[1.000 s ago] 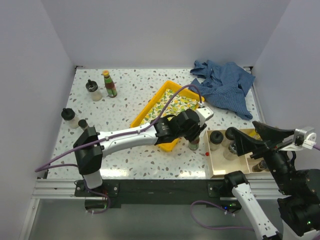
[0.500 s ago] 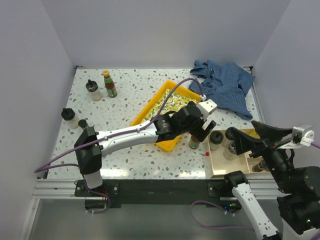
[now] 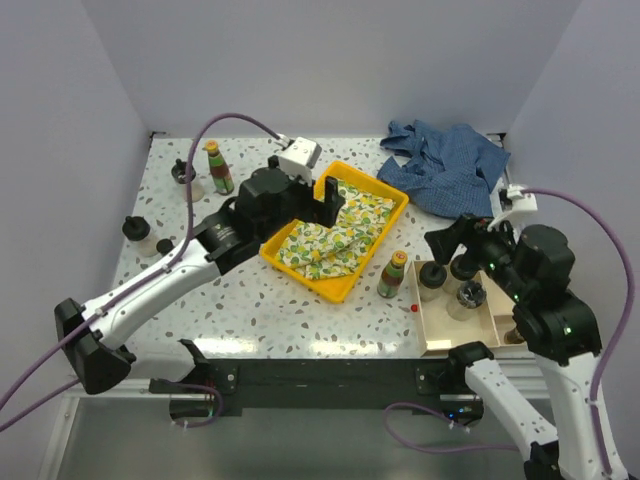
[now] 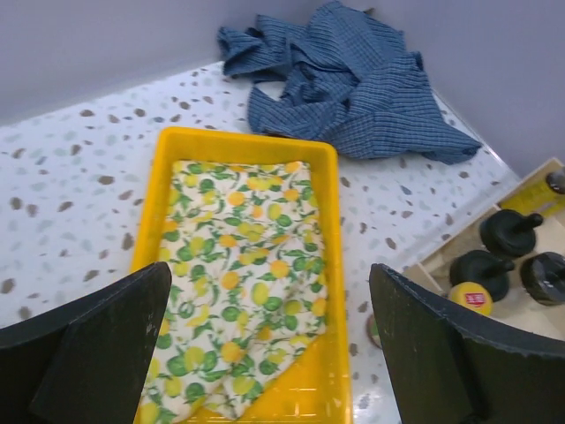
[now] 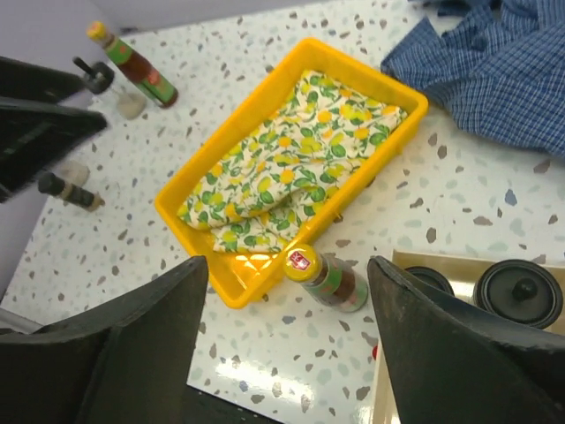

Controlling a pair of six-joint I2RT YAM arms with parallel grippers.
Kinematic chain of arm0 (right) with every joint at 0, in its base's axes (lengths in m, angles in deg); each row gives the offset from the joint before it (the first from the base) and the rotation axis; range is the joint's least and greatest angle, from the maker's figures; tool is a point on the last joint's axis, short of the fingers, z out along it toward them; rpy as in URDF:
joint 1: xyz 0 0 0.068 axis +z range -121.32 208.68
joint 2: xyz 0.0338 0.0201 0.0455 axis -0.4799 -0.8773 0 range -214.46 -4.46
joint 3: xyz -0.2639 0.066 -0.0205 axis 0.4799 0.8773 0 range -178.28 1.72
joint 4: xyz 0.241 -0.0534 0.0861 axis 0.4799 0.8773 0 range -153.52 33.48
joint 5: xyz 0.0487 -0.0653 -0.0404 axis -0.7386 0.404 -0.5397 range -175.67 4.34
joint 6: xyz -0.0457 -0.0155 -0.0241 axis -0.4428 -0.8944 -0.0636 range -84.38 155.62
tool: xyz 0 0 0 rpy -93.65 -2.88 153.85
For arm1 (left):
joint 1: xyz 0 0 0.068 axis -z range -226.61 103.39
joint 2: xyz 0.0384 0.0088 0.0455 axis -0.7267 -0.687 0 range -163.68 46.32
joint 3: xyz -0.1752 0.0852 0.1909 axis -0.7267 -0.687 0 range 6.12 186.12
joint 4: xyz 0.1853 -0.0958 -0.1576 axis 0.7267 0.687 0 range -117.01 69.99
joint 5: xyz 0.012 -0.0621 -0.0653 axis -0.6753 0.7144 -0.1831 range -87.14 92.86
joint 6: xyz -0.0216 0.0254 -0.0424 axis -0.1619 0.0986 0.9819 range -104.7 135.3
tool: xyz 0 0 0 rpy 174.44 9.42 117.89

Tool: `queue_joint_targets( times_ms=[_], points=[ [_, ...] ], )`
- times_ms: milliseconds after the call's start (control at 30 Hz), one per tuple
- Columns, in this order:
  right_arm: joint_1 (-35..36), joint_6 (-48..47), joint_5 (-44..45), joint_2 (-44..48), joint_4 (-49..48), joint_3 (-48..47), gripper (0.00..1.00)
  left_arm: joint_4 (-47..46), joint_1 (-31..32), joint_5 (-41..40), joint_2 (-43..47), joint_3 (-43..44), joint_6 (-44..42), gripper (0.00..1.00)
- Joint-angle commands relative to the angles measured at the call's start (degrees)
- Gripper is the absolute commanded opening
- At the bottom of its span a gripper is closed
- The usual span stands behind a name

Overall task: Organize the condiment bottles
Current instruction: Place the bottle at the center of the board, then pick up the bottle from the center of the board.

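Note:
A slim amber condiment bottle with a yellow cap point(image 3: 393, 274) point(image 5: 323, 276) stands on the table between the yellow tray point(image 3: 296, 263) and the wooden box point(image 3: 437, 330). My right gripper point(image 3: 450, 246) point(image 5: 287, 265) is high over the box to the right of it, mostly open and not touching. My left gripper point(image 3: 325, 200) point(image 4: 269, 274) is open and empty over the tray point(image 4: 328, 371). A red-labelled bottle point(image 3: 218, 168) point(image 5: 134, 64) and a black-lidded jar point(image 3: 186, 181) stand at the far left. Another jar point(image 3: 137, 233) is near the left edge. Black-lidded jars point(image 3: 432, 277) point(image 4: 508, 231) sit in the box.
A lemon-print cloth point(image 3: 330, 235) point(image 4: 238, 283) lies in the tray. A crumpled blue shirt point(image 3: 450, 170) point(image 4: 353, 88) lies at the back right. A small red dot point(image 3: 414, 307) sits beside the box. White walls close in the table on three sides.
My left gripper opened, let go of the amber bottle and drew back up and left over the tray. My right arm swung in from the right toward that bottle.

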Motion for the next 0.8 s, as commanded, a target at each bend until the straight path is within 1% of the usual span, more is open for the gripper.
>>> queue_joint_targets(
  times_ms=[0,33,133,167,233,367,400,500,600,633,767],
  points=[
    [0.0,0.2,-1.0,-6.3,0.0,1.6,0.73,0.2,-1.0,-7.4,4.4,-4.8,-9.9,1.00],
    [0.1,0.0,-1.3,-7.9,-0.1,2.1,0.72,0.4,-0.9,-12.5,4.7,-5.7,-11.4,1.00],
    [0.2,-0.5,-2.8,-13.2,-0.9,3.3,0.69,1.0,-1.0,-18.0,5.6,-10.2,-14.6,1.00],
    [0.4,-0.6,-2.8,-14.1,-1.3,3.5,0.68,0.7,-0.9,-18.1,5.7,-12.7,-15.3,1.00],
    [1.4,-0.4,-2.0,-16.0,-2.1,3.6,0.68,-0.1,-0.8,-17.3,5.8,-14.4,-16.1,1.00],
    [4.5,-0.1,-0.1,-18.7,-2.2,2.0,0.68,0.3,-0.3,-16.2,5.6,-14.4,-16.2,1.00],
    [5.3,-0.2,1.7,-19.5,-1.9,1.6,0.68,0.3,-0.3,-16.0,5.6,-14.4,-16.3,1.00],
    [11.6,-0.6,5.4,-23.2,0.3,0.0,0.68,1.4,-0.1,-16.4,5.5,-13.9,-16.3,1.00],
    [16.2,-0.1,13.3,-25.9,3.4,-1.7,0.68,1.5,0.0,-16.7,6.2,-14.0,-16.2,1.00],
    [16.9,0.0,17.2,-26.4,4.8,-2.0,0.68,1.5,0.1,-16.8,6.4,-14.1,-16.2,1.00],
    [18.3,-0.6,18.4,-28.2,6.0,-3.2,0.67,1.5,0.6,-18.1,6.9,-14.4,-16.4,1.00]
  ],
)
